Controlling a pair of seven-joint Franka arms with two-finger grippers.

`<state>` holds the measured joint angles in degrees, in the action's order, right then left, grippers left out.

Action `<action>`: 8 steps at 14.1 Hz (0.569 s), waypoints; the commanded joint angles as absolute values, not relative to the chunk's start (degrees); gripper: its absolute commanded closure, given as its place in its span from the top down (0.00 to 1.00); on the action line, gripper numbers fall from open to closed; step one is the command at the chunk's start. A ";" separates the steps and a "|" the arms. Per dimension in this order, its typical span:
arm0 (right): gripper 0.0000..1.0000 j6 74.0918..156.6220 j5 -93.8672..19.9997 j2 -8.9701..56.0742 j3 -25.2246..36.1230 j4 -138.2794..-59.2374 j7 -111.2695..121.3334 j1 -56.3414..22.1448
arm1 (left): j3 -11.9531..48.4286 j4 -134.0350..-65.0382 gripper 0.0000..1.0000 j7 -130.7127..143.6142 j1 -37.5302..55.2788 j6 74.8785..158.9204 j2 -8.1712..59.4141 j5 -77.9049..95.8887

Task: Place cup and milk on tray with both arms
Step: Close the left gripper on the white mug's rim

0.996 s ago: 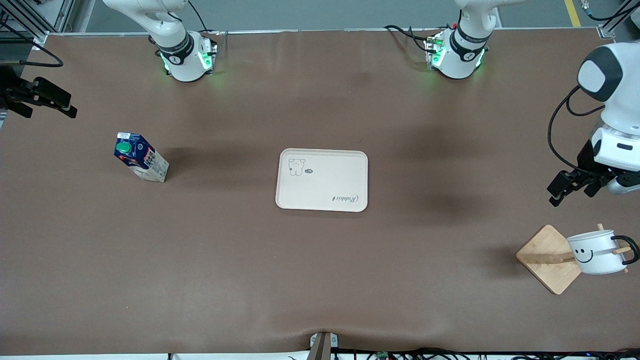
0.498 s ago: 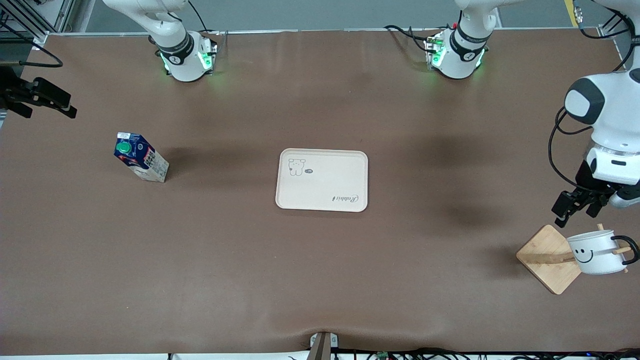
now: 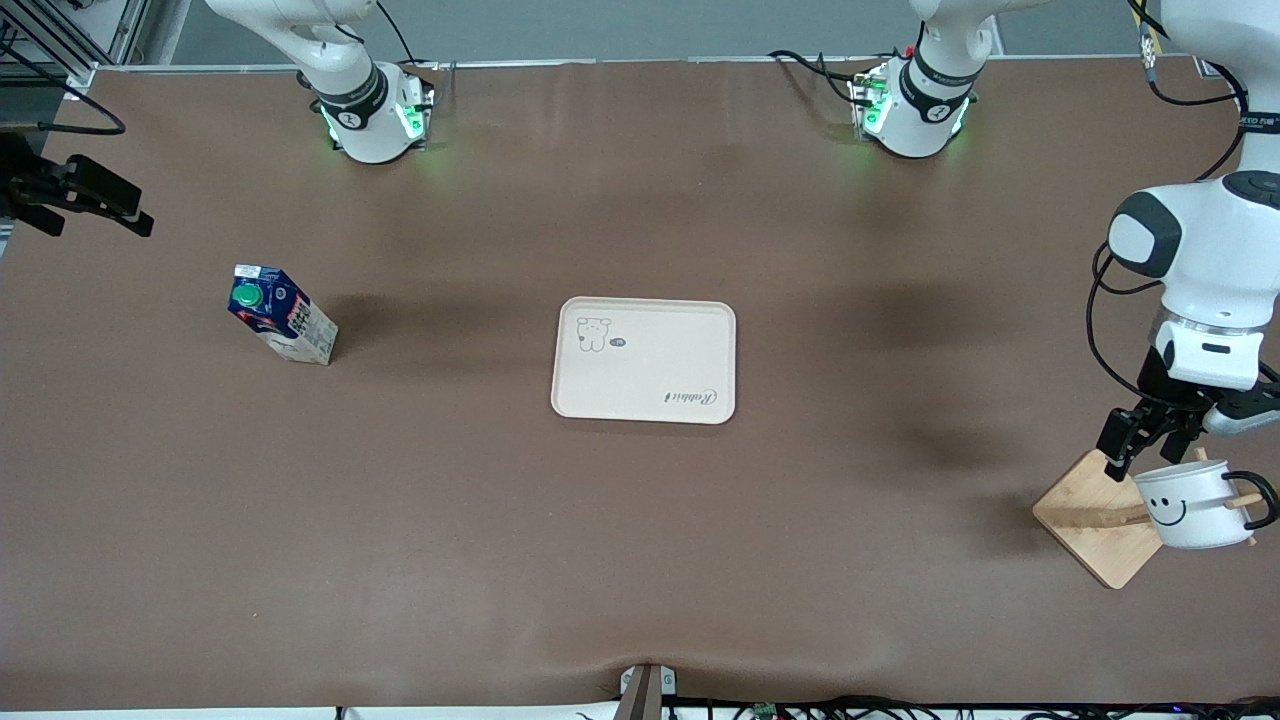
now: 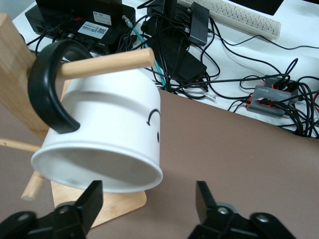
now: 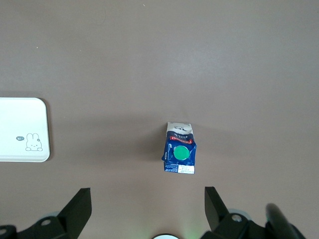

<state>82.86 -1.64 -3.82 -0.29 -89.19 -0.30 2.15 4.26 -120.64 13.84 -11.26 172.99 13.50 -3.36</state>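
Note:
The cup (image 3: 1195,505), white with a black smiley and black handle, hangs tilted on a peg of the bamboo rack (image 3: 1095,520) at the left arm's end of the table. My left gripper (image 3: 1138,458) is open right at the cup's rim. In the left wrist view the cup (image 4: 109,129) turns its mouth toward the left gripper (image 4: 148,191); one finger is before the mouth, the other beside the wall. The milk (image 3: 280,315) stands toward the right arm's end. The tray (image 3: 690,325) lies mid-table with nothing on it. My right gripper (image 5: 147,195) waits open, high over the milk (image 5: 179,149).
The rack's wooden peg (image 4: 109,62) runs through the cup's handle (image 4: 47,89), above the square bamboo base (image 4: 114,211). Cables and electronics boxes (image 4: 179,45) lie off the table's edge past the rack.
My left gripper has come down and toward the front camera, from above the rack to the cup's rim. Its fingers stand slightly narrower. The right arm, milk and tray have not moved.

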 commanded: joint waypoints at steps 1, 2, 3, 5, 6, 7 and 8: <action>1.00 82.79 -1.93 -3.60 -0.70 -88.68 0.18 2.90 | 4.57 -119.27 0.78 14.94 -11.60 174.63 14.67 -4.13; 1.00 82.79 -1.93 -3.60 -0.79 -88.68 0.18 2.90 | 4.57 -118.75 0.78 14.85 -11.60 175.16 15.20 -4.22; 1.00 82.79 -1.93 -3.60 -0.79 -88.68 0.18 2.99 | 4.57 -118.48 0.76 14.77 -11.60 175.43 15.73 -4.13; 1.00 82.79 -1.93 -3.60 -0.70 -88.68 0.18 2.99 | 4.57 -117.42 0.73 14.33 -11.69 176.83 17.31 -4.22; 1.00 82.79 -1.93 -3.60 -0.70 -88.68 0.18 2.99 | 4.57 -116.90 0.71 14.24 -11.60 177.62 18.10 -4.22; 1.00 82.79 -1.93 -3.52 -0.70 -88.68 0.18 2.99 | 4.57 -116.63 0.66 14.15 -11.60 177.89 18.45 -4.22; 1.00 82.79 -1.93 -3.60 -0.70 -88.68 0.18 3.08 | 4.57 -116.28 0.60 14.15 -11.60 177.89 18.63 -4.22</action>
